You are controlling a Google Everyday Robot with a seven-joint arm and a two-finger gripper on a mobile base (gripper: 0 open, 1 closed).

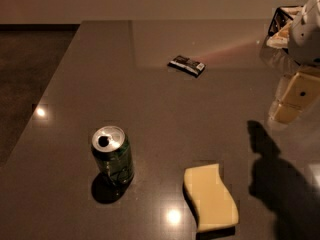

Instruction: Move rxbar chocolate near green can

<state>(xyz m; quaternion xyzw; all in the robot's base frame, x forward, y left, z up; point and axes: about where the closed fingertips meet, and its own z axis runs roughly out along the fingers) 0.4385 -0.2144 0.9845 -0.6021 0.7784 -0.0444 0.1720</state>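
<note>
The rxbar chocolate [187, 65], a small flat bar in a dark wrapper with a white patch, lies on the far middle of the dark table [150, 114]. The green can [113, 155] stands upright at the front left, its silver top and open pull-tab hole showing. My gripper [286, 115] hangs above the table at the right edge of the view, to the right of the bar and nearer to me, well apart from both bar and can. It holds nothing that I can see.
A pale yellow wavy sponge [210, 198] lies at the front, right of the can. The pale other finger of my gripper shows at the far right, against something dark. The table's left edge [50, 89] runs diagonally beside a dark floor.
</note>
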